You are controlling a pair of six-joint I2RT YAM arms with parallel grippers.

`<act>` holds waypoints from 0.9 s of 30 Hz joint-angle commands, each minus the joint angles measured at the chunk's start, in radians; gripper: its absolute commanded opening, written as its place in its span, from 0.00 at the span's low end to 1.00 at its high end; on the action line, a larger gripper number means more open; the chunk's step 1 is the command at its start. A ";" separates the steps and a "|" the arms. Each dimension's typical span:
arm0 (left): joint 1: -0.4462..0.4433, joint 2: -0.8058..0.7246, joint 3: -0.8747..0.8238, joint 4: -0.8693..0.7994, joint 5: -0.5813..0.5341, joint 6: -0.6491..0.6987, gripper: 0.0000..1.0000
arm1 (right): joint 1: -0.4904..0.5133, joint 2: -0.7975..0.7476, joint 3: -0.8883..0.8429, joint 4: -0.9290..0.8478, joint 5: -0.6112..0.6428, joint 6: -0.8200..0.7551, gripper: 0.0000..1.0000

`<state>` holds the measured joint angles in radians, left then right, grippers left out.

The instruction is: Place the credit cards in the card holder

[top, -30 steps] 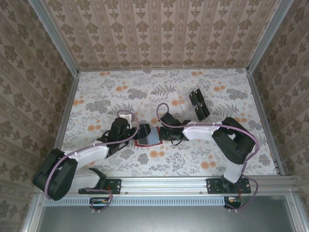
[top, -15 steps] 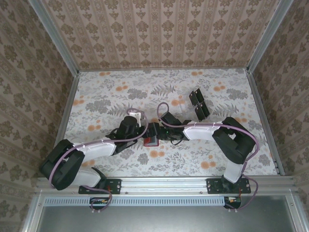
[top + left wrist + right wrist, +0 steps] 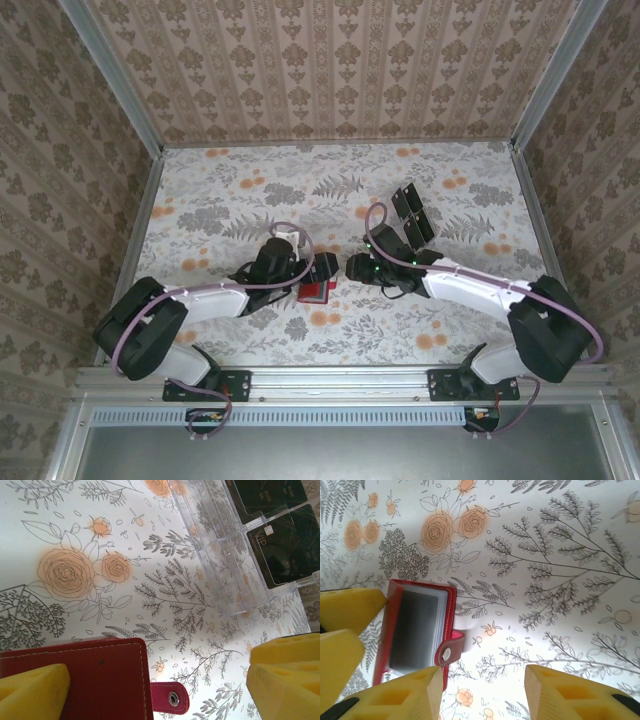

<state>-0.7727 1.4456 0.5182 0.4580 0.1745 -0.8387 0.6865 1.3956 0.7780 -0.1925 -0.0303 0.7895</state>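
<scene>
Left tool (image 3: 158, 664) hangs spread wide over the red card holder (image 3: 318, 291), which lies mid-worktop (image 3: 220, 200). Just right of it, the right tool (image 3: 482, 672) is spread, holding nothing. Farther right, black credit cards (image 3: 412, 215) sit in a clear rack (image 3: 225, 565).

**Cut off and covered**

In the left wrist view the card holder (image 3: 100, 675) runs off the bottom edge, and a yellow finger (image 3: 30, 692) covers it at lower left. The credit cards (image 3: 282, 560) are cut at the upper right. From above, they are too small to count.
</scene>
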 commanded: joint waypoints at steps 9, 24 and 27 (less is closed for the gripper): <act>-0.053 0.046 0.007 0.017 -0.094 -0.088 1.00 | 0.006 -0.086 -0.066 -0.035 -0.039 0.038 0.40; 0.097 -0.135 0.023 -0.128 -0.019 -0.014 1.00 | 0.172 0.096 0.145 -0.055 0.005 0.069 0.09; 0.141 -0.185 0.008 -0.169 -0.004 0.002 1.00 | 0.175 0.122 0.194 -0.074 0.015 0.061 0.09</act>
<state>-0.6594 1.3098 0.5251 0.3481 0.1371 -0.8783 0.8566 1.4998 0.9180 -0.2211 -0.0521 0.8490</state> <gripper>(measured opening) 0.998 0.090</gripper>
